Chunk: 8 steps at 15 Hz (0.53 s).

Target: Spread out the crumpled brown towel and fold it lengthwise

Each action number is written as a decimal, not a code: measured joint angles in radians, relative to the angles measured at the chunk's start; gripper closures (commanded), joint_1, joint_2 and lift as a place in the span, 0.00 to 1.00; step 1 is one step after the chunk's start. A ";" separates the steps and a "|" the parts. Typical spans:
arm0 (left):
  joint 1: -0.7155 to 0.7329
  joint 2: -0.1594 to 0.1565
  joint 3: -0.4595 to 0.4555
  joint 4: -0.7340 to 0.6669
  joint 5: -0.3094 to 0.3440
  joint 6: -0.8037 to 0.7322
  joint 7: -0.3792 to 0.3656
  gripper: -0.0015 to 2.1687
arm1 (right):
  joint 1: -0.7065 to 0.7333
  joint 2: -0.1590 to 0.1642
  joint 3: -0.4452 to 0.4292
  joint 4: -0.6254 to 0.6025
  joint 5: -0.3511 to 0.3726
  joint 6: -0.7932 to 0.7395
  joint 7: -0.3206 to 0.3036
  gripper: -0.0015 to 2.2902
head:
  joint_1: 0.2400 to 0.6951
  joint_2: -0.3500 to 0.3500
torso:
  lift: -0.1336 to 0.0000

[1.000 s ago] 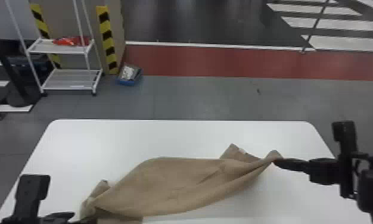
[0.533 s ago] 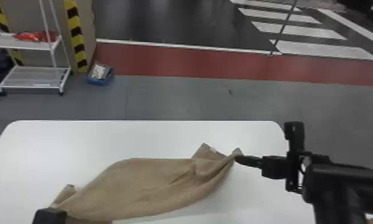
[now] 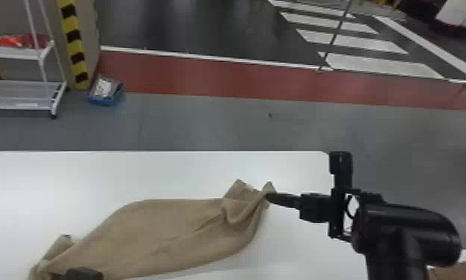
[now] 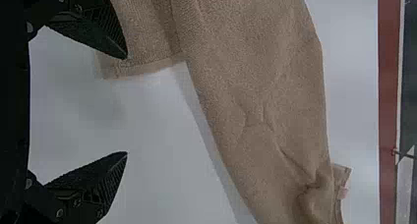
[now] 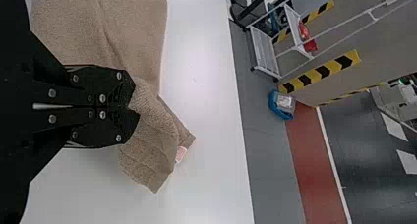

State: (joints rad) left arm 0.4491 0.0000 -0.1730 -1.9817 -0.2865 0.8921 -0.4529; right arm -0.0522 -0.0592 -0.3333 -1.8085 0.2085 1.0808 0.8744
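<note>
My black, flat-fingered left pincer (image 4: pixel 127 105) gapes at the left end of the crumpled brown cloth towel (image 3: pixel 161 231), which lies slantwise on the smooth white table (image 3: pixel 57 182). Here I should find a true corner and pinch it cleanly, without catching the folded layer. My black right pincer (image 3: pixel 268 196) grips the gathered right end; I should pull gently, low and level, lest it slip.

The right gripper's (image 3: pixel 271 197) fingers are closed; the left's spread.
</note>
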 measured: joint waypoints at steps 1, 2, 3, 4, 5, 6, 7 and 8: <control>-0.006 0.000 0.003 0.011 -0.002 0.000 0.005 0.12 | 0.001 0.000 -0.006 0.000 -0.006 -0.001 0.001 0.79 | 1.00 0.14 | 1.00; -0.012 0.000 0.010 0.018 -0.001 -0.001 0.006 0.12 | 0.003 -0.001 -0.010 0.000 -0.010 -0.001 0.001 0.79 | 1.00 0.14 | 1.00; -0.016 0.000 0.022 0.024 0.001 -0.002 0.006 0.12 | 0.006 -0.001 -0.014 0.000 -0.016 -0.001 0.002 0.79 | 1.00 0.15 | 1.00; -0.017 0.000 0.032 0.026 0.002 -0.003 0.006 0.12 | 0.008 -0.001 -0.016 -0.001 -0.019 -0.001 0.002 0.79 | 1.00 0.16 | 1.00; -0.018 0.000 0.040 0.028 0.002 -0.003 0.006 0.19 | 0.009 -0.001 -0.019 -0.001 -0.023 -0.001 0.002 0.79 | 1.00 0.17 | 1.00; -0.018 0.000 0.044 0.030 0.002 -0.003 0.003 0.25 | 0.009 -0.001 -0.021 -0.001 -0.025 -0.003 0.002 0.79 | 1.00 0.17 | 1.00; -0.018 0.000 0.048 0.032 0.001 -0.004 -0.003 0.25 | 0.009 -0.001 -0.022 -0.001 -0.028 -0.005 0.002 0.79 | 1.00 0.17 | 1.00; -0.020 0.000 0.051 0.036 -0.001 -0.005 -0.008 0.25 | 0.010 -0.001 -0.024 -0.001 -0.030 -0.007 0.002 0.79 | 1.00 0.18 | 1.00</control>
State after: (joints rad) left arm 0.4289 0.0000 -0.1216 -1.9461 -0.2879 0.8869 -0.4606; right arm -0.0425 -0.0598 -0.3571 -1.8091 0.1781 1.0740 0.8759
